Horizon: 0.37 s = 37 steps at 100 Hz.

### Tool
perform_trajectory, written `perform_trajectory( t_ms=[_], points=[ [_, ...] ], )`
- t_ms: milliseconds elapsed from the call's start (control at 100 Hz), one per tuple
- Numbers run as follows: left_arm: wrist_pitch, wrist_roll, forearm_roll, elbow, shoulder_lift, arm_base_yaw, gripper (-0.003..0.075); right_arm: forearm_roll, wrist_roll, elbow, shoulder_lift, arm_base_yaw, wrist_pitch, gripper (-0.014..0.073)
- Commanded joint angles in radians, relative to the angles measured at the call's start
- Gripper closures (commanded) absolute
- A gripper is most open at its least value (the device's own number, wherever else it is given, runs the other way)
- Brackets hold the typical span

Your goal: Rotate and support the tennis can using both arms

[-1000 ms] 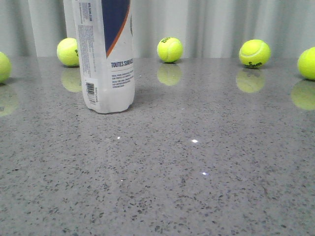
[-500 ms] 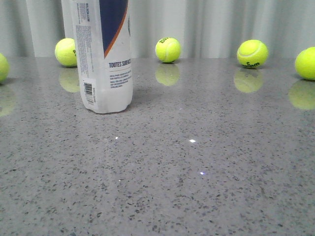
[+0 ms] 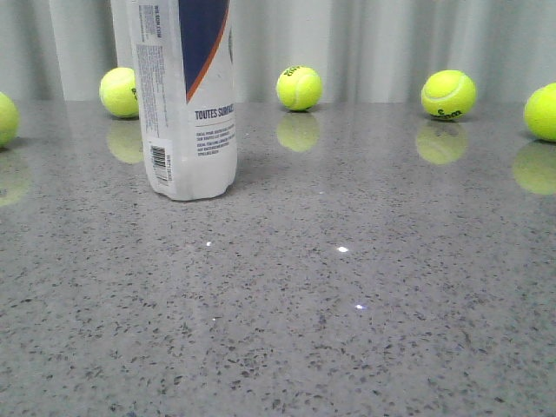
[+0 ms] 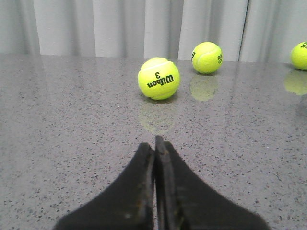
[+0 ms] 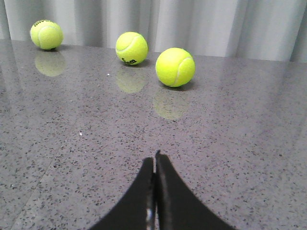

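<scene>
The tennis can (image 3: 189,104) stands upright on the grey speckled table at the left of the front view, its white and navy label with an orange stripe facing me; its top is cut off by the frame. Neither gripper shows in the front view. My left gripper (image 4: 154,143) is shut and empty, low over the table, with a Wilson ball (image 4: 159,78) ahead of it. My right gripper (image 5: 155,160) is shut and empty, low over the table. The can shows in neither wrist view.
Tennis balls lie along the back of the table (image 3: 347,287) before a pale curtain: one behind the can (image 3: 119,91), one at centre (image 3: 299,88), one at right (image 3: 448,95), one at each side edge (image 3: 5,119) (image 3: 542,111). The right wrist view shows three balls (image 5: 175,67).
The front view shifted slightly left and back right; the can and balls keep their places on the table.
</scene>
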Motion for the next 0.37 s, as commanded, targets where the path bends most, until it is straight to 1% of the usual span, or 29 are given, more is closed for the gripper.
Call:
perform_trajectory(
  t_ms=[0,360],
  points=[
    [-0.078,-0.010,-0.001,0.044,-0.034,0.002,0.0739,-0.017,0.005,0.004,-0.017,-0.003,-0.094,0.0652],
    [-0.078,-0.010,-0.001,0.044,-0.034,0.002,0.0739,-0.017,0.005,0.003,-0.017,-0.003,-0.090,0.0652]
  ],
)
